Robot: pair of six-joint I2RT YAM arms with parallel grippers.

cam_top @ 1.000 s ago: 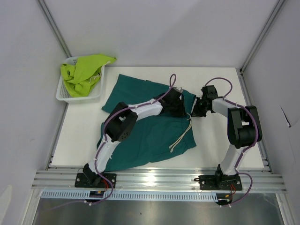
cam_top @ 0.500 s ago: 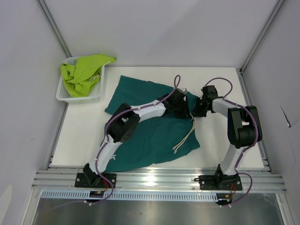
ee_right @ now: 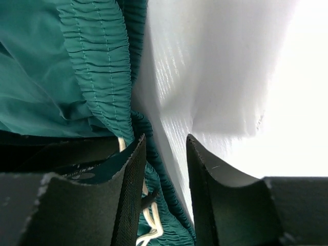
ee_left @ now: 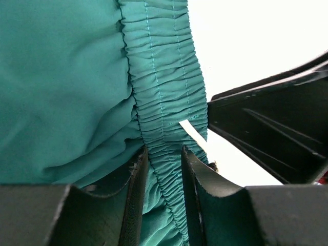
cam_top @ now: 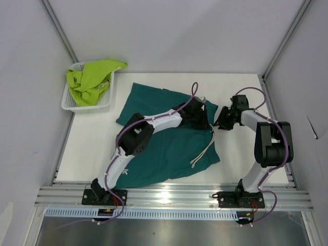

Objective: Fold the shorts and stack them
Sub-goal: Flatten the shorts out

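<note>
The dark teal shorts [cam_top: 164, 148] lie spread on the white table, their pale drawstring [cam_top: 204, 154] trailing near the right edge. My left gripper [cam_top: 207, 122] is shut on their gathered waistband [ee_left: 164, 77], and fabric fills the gap between its jaws [ee_left: 164, 151]. My right gripper [cam_top: 219, 124] stands open just right of the waistband. Between its fingers [ee_right: 165, 141] I see bare table and the waistband's edge [ee_right: 97, 61], with the drawstring [ee_right: 151, 225] below. The lime yellow-green shorts [cam_top: 92, 79] sit bunched in the basket at the back left.
A white mesh basket [cam_top: 69, 102] stands at the table's back left corner. Metal frame posts rise at both back corners. A rail [cam_top: 174, 195] runs along the near edge by the arm bases. The table [cam_top: 241, 154] shows white to the right of the shorts.
My right gripper has opened, let go of the waistband and drawn back to the right. The left gripper keeps its hold; the shorts' right edge shifted slightly right.
</note>
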